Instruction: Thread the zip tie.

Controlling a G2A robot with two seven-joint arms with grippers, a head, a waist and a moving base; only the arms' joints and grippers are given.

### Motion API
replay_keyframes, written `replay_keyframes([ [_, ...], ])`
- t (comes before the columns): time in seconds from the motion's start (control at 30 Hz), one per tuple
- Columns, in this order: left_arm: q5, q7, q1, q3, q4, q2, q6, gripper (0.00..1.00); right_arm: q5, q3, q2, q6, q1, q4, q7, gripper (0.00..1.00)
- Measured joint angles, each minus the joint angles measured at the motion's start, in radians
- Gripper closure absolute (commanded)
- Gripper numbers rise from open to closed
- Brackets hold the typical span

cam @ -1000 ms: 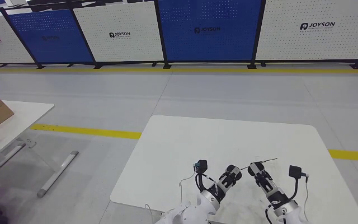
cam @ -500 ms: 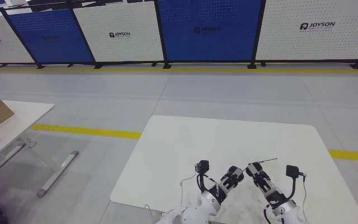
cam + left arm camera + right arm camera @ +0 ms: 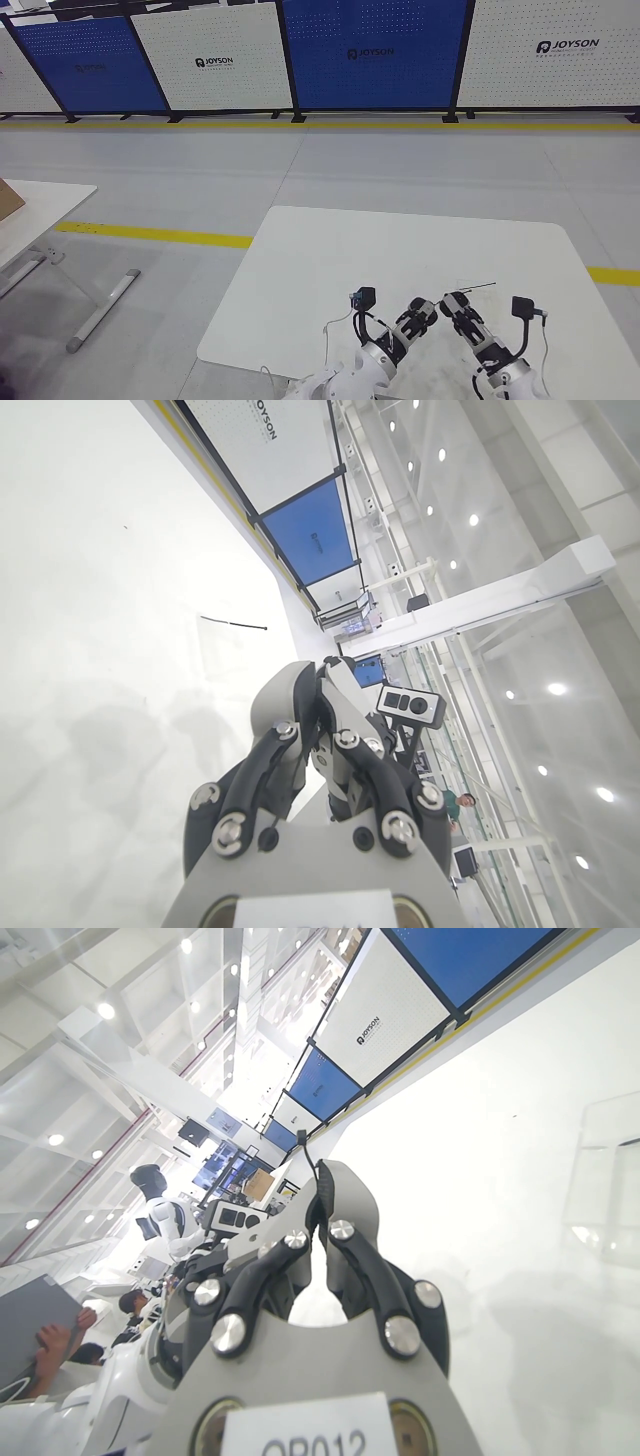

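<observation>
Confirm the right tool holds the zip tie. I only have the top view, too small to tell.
Observer: Yes. Right wrist view: right tool shut on the zip tie, its head sticking out past the tips.
Operator: Left tool open?
Observer: No. Left wrist view shows the left tool shut; whether it grips anything, I cannot tell.
Operator: Black line beyond the tools?
Observer: A thin black strip, apart from both tools in the left wrist view.

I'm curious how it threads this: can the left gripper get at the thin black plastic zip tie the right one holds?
Probably yes. The right gripper is shut on the thin black zip tie, whose head pokes past its fingertips; the left gripper sits close beside, nothing between them.
</observation>
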Motion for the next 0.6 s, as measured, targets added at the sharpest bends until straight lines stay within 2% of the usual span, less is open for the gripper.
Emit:
replay_keyframes([
  [0.6,0.001,0.023,0.019,-0.027,-0.004,0.0,-0.001,0.0,0.018,0.033,0.003,-0.004,-0.014,-0.007,-0.025,1.0],
])
